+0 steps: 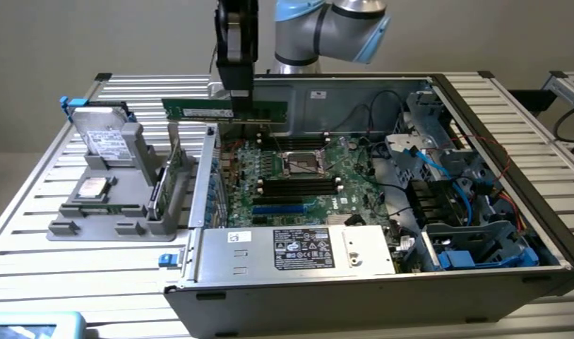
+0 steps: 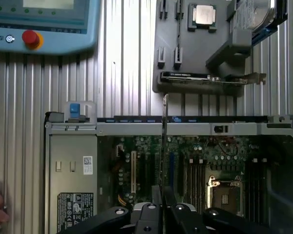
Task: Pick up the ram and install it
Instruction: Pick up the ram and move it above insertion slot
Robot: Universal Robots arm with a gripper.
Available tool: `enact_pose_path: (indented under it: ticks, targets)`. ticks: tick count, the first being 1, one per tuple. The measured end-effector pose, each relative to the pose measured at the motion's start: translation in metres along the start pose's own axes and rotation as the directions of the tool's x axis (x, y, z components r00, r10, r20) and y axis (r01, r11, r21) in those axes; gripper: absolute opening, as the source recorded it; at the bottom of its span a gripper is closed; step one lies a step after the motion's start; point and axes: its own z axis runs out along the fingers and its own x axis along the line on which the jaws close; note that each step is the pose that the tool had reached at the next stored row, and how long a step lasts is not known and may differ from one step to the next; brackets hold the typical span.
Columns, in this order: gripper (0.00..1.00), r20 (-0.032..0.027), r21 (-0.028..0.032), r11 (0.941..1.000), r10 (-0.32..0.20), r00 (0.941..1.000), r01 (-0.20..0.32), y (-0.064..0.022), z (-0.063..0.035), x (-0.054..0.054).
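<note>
Gripper (image 2: 162, 207) up close: clamped nearly shut on the ram (image 2: 164, 141), gripping it around mid-length. Holding the stick level and edge-down in the air over the back of the case (image 1: 362, 304), well above the board (image 1: 353, 162). Looks like the carry-to-slot stage. Worth keeping it dead level and parallel to the black slots (image 1: 296, 186) by the socket (image 1: 303, 162), notch matched, no twisting. Also worth watching the cables (image 1: 381, 113) near the rear wall, probably snaggy.
</note>
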Motion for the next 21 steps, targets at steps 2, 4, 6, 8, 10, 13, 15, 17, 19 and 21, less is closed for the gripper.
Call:
enact_pose_path:
  ticks: [2,4,6,8,10,13,15,17,19,21]
  targets:
    - [0.14,0.0,0.0001,1.0,0.0,1.0,0.0,-0.009,-0.0003,0.0]
    - [0.14,0.0001,0.0001,1.0,0.0,1.0,0.0,-0.018,-0.0005,0.0]
    - [0.14,0.0001,0.0,1.0,0.0,1.0,0.0,-0.0272,-0.0008,0.0]
    - [0.14,-0.0001,0.0,1.0,0.0,1.0,0.0,-0.0363,-0.0011,-0.001]
    - [0.14,0.0,0.0,1.0,0.0,1.0,0.0,-0.0454,-0.0011,-0.001]
    - [0.14,0.0001,0.0001,1.0,0.0,1.0,0.0,-0.0591,-0.0009,-0.001]
    - [0.14,-0.0001,0.0,1.0,0.0,1.0,0.0,-0.0681,-0.0008,-0.002]
    - [0.14,-0.0006,0.0,1.0,0.0,1.0,0.0,-0.0771,0.0,-0.005]
    - [0.14,-0.0015,0.0,1.0,0.0,1.0,0.0,-0.0842,0.0016,-0.01]
    - [0.14,-0.0025,0.0004,1.0,0.0,1.0,0.0,-0.0868,0.0038,-0.018]
